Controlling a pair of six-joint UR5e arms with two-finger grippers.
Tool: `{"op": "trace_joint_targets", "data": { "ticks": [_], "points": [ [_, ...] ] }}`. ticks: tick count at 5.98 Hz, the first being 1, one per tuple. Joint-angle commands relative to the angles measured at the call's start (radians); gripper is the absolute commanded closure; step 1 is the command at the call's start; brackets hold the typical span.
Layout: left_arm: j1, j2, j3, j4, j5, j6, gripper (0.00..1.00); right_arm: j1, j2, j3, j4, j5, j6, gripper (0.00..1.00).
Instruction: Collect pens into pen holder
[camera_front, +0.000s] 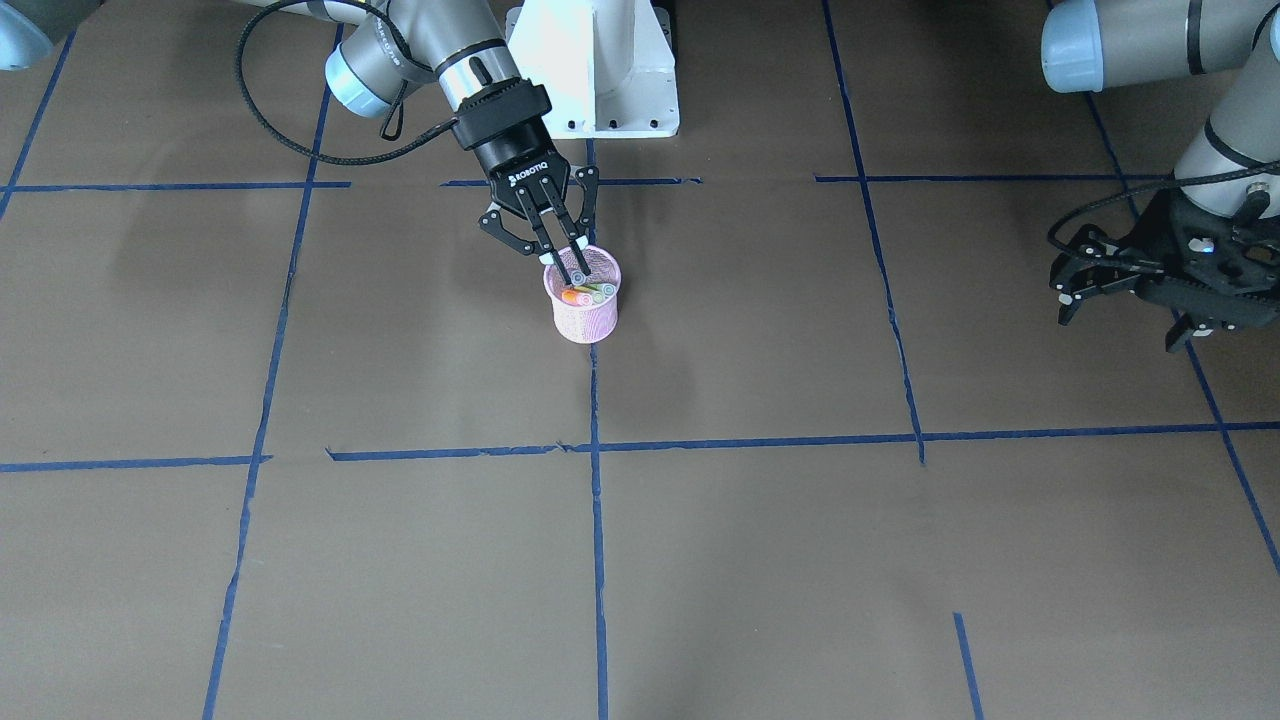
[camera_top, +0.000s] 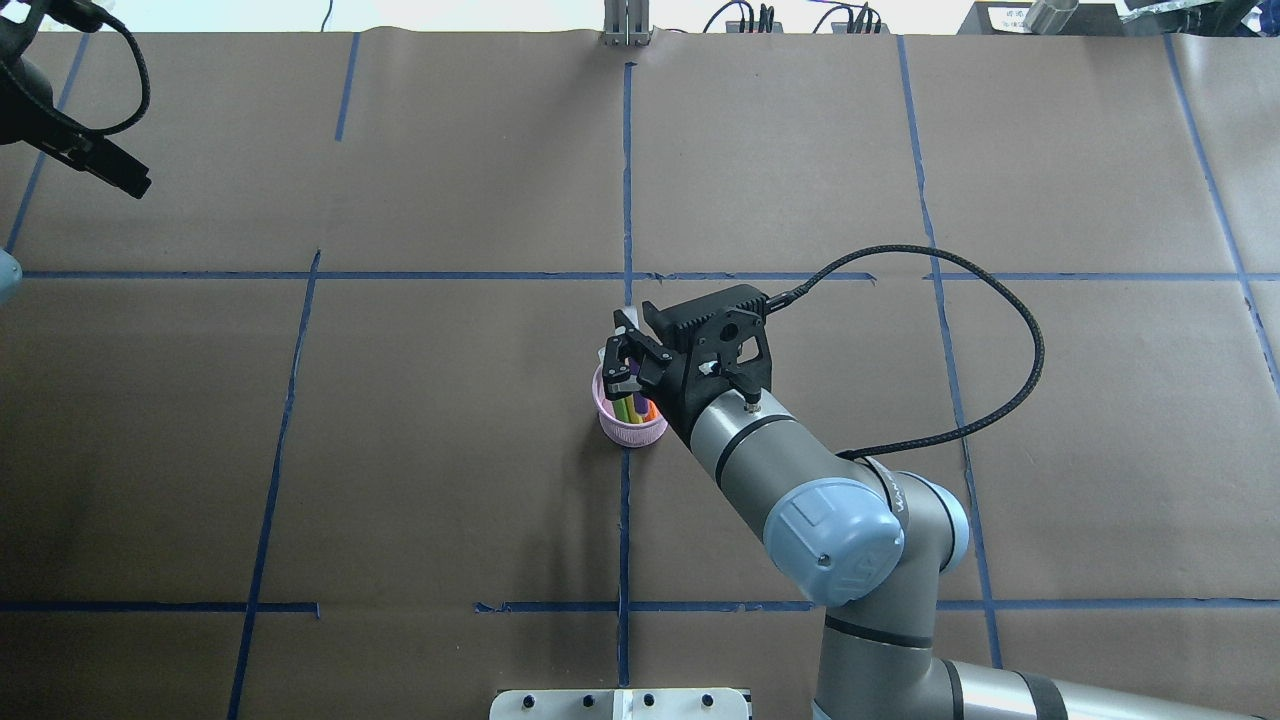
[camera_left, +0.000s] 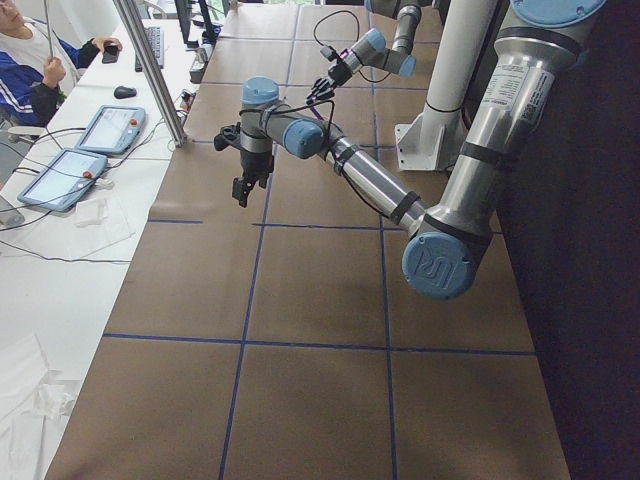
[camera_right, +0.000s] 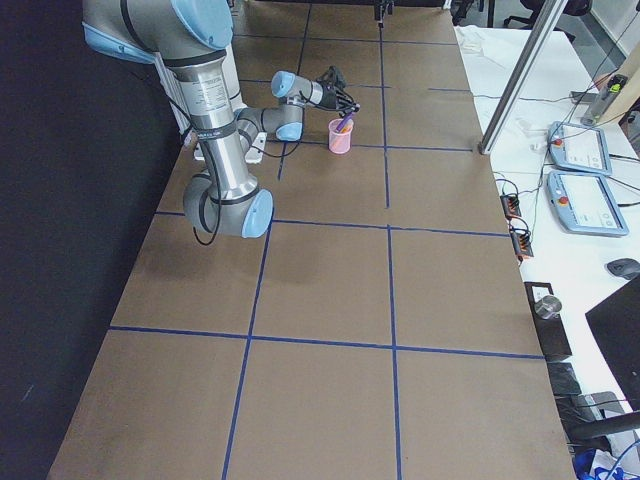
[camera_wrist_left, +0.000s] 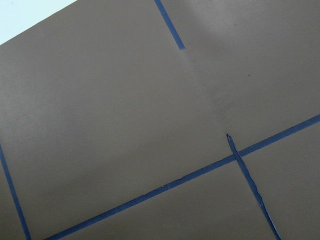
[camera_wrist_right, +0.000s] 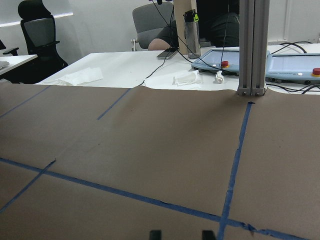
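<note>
Shows the pen holder (camera_front: 585, 320) upright on the table (camera_front: 760, 560), on the centre tape line (camera_front: 597, 420), near the robot's base (camera_front: 600, 70). Finds all four pens already inside it, leaning, among them purple pen (camera_top: 622, 404), green pen (camera_top: 637, 408), orange pen (camera_front: 570, 296), with the purple one rising above the rim in the right-side view.

Shows the right gripper (camera_front: 574, 275) tilted over the holder, tips above the rim and only narrowly parted; cannot tell whether pinching a pen or just clear of it. Shows the left gripper (camera_front: 1115, 328) well apart at the table's left end, spread wide and carrying nothing.

Judged nearly finished, with only release and withdrawal left.

- **Tipping:** could catch rim or mesh on a slanted pull-out and drag or topple so light a cup.
- **Pen lifted out:** likely if raised before parting fully, or if a cap snags on a pad.
- **Spilling:** possible on a sideways exit, by sweeping the leaning pens over the rim.

Calls for widening first, then rising straight along the fingers' own line.
</note>
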Motion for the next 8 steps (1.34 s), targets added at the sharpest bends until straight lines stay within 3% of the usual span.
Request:
{"op": "trace_joint_targets", "data": {
  "ticks": [1, 2, 4, 5, 7, 8],
  "points": [
    [0.001, 0.000, 0.000, 0.000, -0.005, 0.000, 0.00, -0.012, 0.004, 0.009, 0.000, -0.021, -0.007, 0.00],
    [-0.003, 0.000, 0.000, 0.002, -0.005, 0.002, 0.00, -0.011, 0.004, 0.058, -0.016, 0.007, -0.024, 0.00],
    [-0.062, 0.000, 0.011, 0.017, -0.048, 0.070, 0.00, 0.099, -0.034, 0.144, -0.196, 0.224, -0.062, 0.00],
    [-0.102, 0.008, 0.035, 0.015, -0.091, 0.074, 0.00, 0.200, -0.099, 0.182, -0.305, 0.397, -0.053, 0.00],
    [-0.221, 0.075, 0.079, 0.014, -0.218, 0.074, 0.00, 0.568, -0.210, 0.173, -0.529, 0.956, -0.091, 0.00],
    [-0.302, 0.103, 0.175, 0.012, -0.284, 0.074, 0.00, 0.745, -0.257, 0.129, -0.623, 1.124, -0.215, 0.00]
  ]
}}
